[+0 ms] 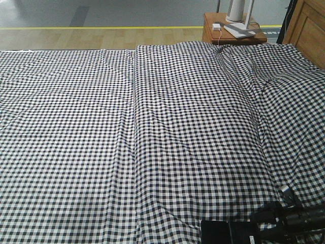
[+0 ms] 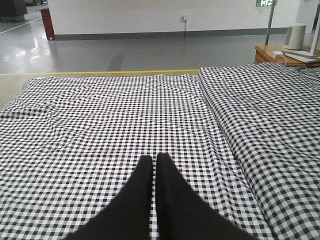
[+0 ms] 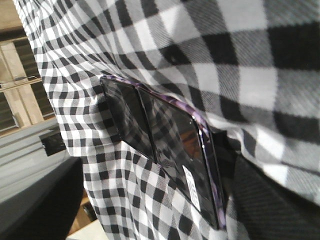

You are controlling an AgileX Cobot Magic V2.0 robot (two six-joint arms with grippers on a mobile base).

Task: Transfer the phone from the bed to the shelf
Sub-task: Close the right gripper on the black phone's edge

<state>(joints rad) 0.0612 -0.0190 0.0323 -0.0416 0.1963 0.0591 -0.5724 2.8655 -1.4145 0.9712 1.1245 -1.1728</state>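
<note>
Right wrist view, phone on bed, front view, side table beyond

Glossy black phone with white sticker, lying on gingham bed

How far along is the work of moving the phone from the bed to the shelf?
Nothing is finished yet: the phone lies on the checked bed. In hand: the right gripper is close to the phone; a grasp cannot be confirmed. Remaining: lifting, carrying and placing it on the wooden shelf.
</note>
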